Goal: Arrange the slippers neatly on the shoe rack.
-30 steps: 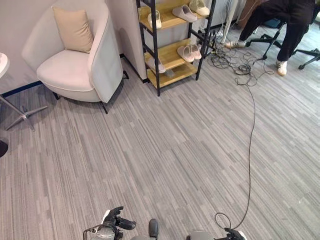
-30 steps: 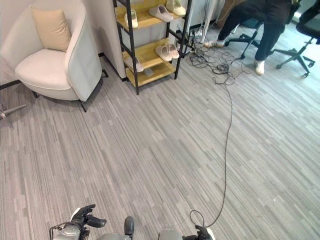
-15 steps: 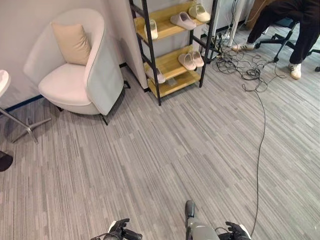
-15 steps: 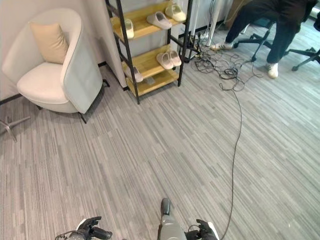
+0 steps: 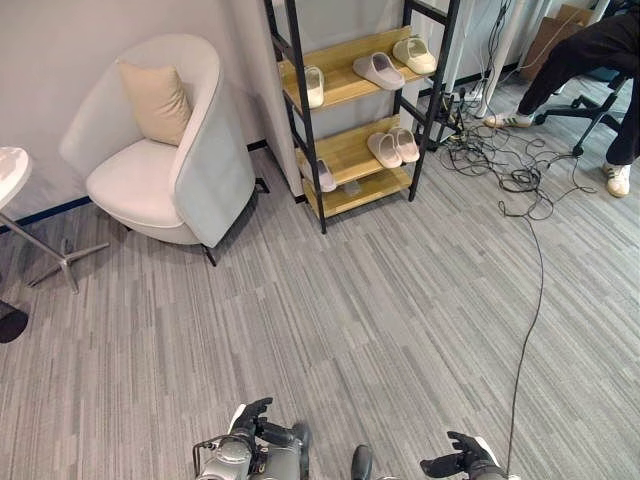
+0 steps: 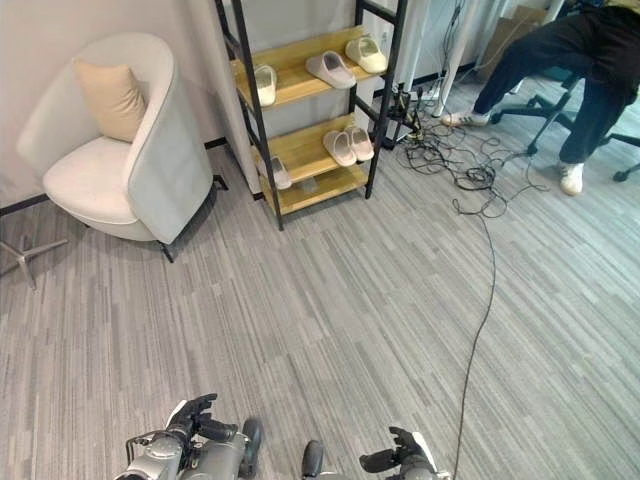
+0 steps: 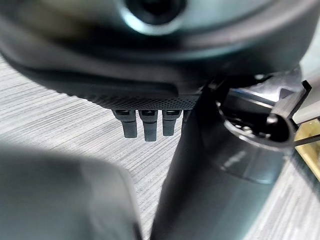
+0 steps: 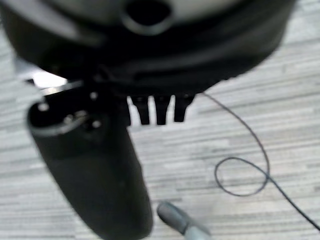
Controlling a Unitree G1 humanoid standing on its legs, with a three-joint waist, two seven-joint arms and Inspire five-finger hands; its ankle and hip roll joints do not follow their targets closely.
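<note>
The shoe rack [image 5: 346,87], black-framed with wooden shelves, stands against the far wall. Its upper shelf carries a white slipper [image 5: 314,86], a grey slipper [image 5: 378,70] and a pale slipper [image 5: 414,54]. On the middle shelf a pinkish pair [image 5: 393,148] lies side by side, with a single slipper [image 5: 325,176] at the left end. My left hand [image 5: 255,418] and right hand [image 5: 455,463] hang low at the near edge, far from the rack. Both hold nothing, and their fingers [image 7: 145,125] [image 8: 157,111] are straight.
A white armchair [image 5: 175,170] with a beige cushion [image 5: 155,100] stands left of the rack. A small white table [image 5: 8,170] is at the far left. A seated person [image 5: 600,50] on an office chair is at the upper right, beside tangled cables [image 5: 510,178]. Grey carpet [image 5: 350,300] lies between.
The whole picture has shifted with the camera: rack and armchair now sit lower and further right. Both hands stay low and hold nothing.
</note>
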